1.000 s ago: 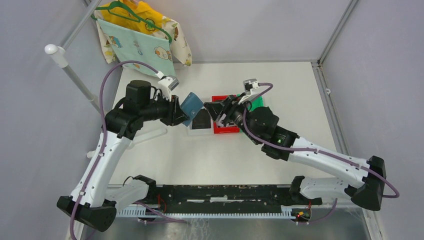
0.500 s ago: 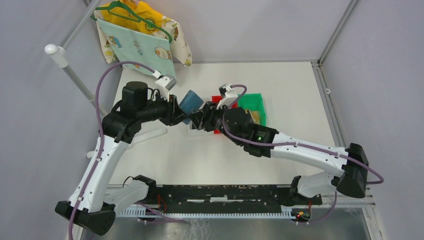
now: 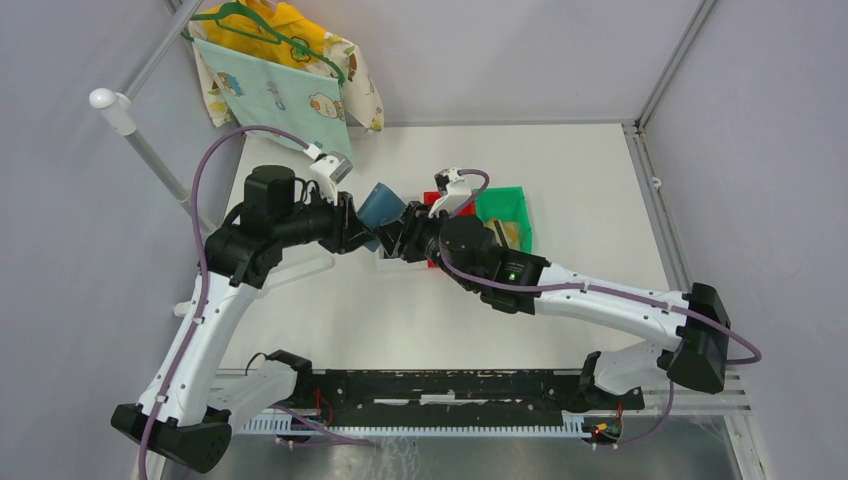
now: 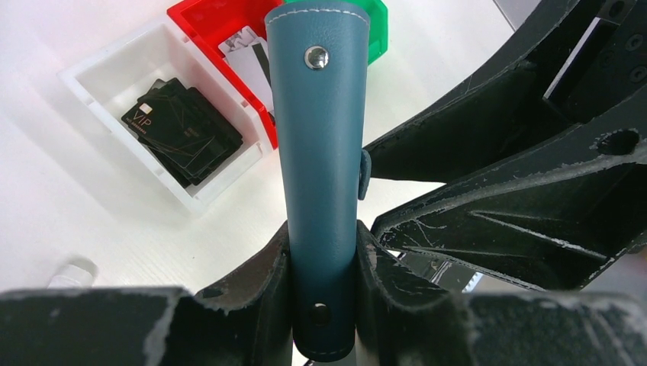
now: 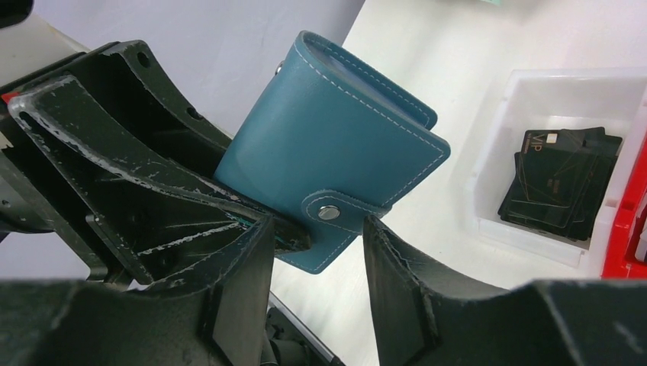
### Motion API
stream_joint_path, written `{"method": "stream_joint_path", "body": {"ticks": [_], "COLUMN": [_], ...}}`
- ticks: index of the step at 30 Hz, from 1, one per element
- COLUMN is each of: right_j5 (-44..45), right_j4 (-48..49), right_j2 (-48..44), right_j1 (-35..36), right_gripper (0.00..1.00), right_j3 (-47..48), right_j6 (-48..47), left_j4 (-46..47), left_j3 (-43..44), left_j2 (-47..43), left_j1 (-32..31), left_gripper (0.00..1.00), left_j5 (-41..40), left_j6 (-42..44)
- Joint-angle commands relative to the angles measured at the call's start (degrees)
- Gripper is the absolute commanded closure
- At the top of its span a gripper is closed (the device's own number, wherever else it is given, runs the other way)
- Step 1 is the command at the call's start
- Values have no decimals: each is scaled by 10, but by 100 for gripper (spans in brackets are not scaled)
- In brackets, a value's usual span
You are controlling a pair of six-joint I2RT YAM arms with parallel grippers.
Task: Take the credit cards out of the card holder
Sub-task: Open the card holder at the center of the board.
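Note:
The slate-blue card holder [image 3: 381, 208] hangs above the table, folded and snapped closed. My left gripper [image 4: 322, 252] is shut on its lower end [image 4: 320, 152]. My right gripper [image 5: 317, 236] stands open just below the holder [image 5: 328, 145], its jaws either side of the strap tab [image 5: 329, 213] without touching it. In the top view the right gripper [image 3: 398, 238] meets the holder from the right. Black credit cards [image 4: 183, 131] lie stacked in the white bin [image 4: 99, 72]. A pale card [image 4: 248, 57] lies in the red bin [image 4: 206, 19]. Any cards inside the holder are hidden.
White, red and green bins [image 3: 500, 205] stand side by side mid-table, right under and beside both grippers. Patterned cloth [image 3: 275, 85] hangs on a hanger at the back left. A white pole [image 3: 110, 105] slants along the left edge.
My right arm has swung left from over the red bin up to the card holder, and its jaws have narrowed a little. The left gripper has kept the holder almost still.

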Motion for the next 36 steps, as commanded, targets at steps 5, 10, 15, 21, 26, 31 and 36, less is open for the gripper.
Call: {"method": "stream_joint_path", "body": {"ticks": [5, 10, 15, 21, 26, 31, 36], "right_j5": [91, 135, 157, 121, 63, 59, 56], "right_j4": [-12, -26, -14, -4, -8, -10, -8], "right_j2": [23, 35, 37, 44, 66, 78, 84], "right_j1": [-1, -1, -1, -1, 0, 4, 9], "right_gripper": [57, 61, 60, 53, 48, 48, 54], "right_j3": [52, 73, 79, 79, 83, 98, 98], "right_j6": [-2, -17, -34, -37, -6, -3, 0], "left_j4": [34, 23, 21, 21, 22, 22, 24], "left_j3": [11, 15, 18, 24, 25, 24, 28], "left_j2": [-25, -24, -24, -20, -15, -12, -15], "left_j1": [-4, -4, -4, -4, -4, -4, -4], "left_gripper": [98, 98, 98, 98, 98, 98, 98], "left_j5": [70, 78, 79, 68, 46, 35, 31], "left_j6": [14, 21, 23, 21, 21, 20, 19]}}
